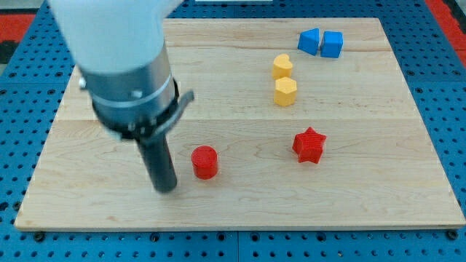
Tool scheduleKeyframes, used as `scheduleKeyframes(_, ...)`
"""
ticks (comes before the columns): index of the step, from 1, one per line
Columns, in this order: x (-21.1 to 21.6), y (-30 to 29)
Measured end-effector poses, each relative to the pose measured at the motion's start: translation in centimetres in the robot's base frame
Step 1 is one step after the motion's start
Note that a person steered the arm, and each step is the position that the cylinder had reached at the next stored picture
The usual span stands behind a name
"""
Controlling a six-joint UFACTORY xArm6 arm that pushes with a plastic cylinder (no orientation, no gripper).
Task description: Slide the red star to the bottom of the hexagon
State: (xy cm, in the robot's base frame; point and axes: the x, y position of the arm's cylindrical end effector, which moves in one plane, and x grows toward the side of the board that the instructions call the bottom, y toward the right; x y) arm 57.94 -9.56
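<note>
The red star (pixel 309 145) lies on the wooden board (pixel 240 207) right of centre. The yellow hexagon (pixel 285 92) sits above it and slightly to the left, with a clear gap between them. My tip (pixel 167 188) rests on the board at the lower left, far left of the star. A red cylinder (pixel 204 161) stands just right of my tip, between it and the star.
A yellow heart-shaped block (pixel 282 66) sits just above the hexagon. Two blue blocks (pixel 309 41) (pixel 332 44) lie side by side at the top right. The arm's large grey body (pixel 124 65) covers the board's upper left.
</note>
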Motion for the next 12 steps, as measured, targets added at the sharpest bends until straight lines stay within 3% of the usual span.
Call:
scheduleKeyframes(1,3.5,7.6)
scheduleKeyframes(2,1.1,17.2)
scheduleKeyframes(3,-0.4,21.6)
scheduleKeyframes(6,-7.7,21.3)
scheduleKeyframes(8,-7.6,23.5)
scheduleKeyframes(10,-16.0,25.6)
scheduleKeyframes(11,-18.9,23.8)
scheduleKeyframes(12,-19.2,22.4)
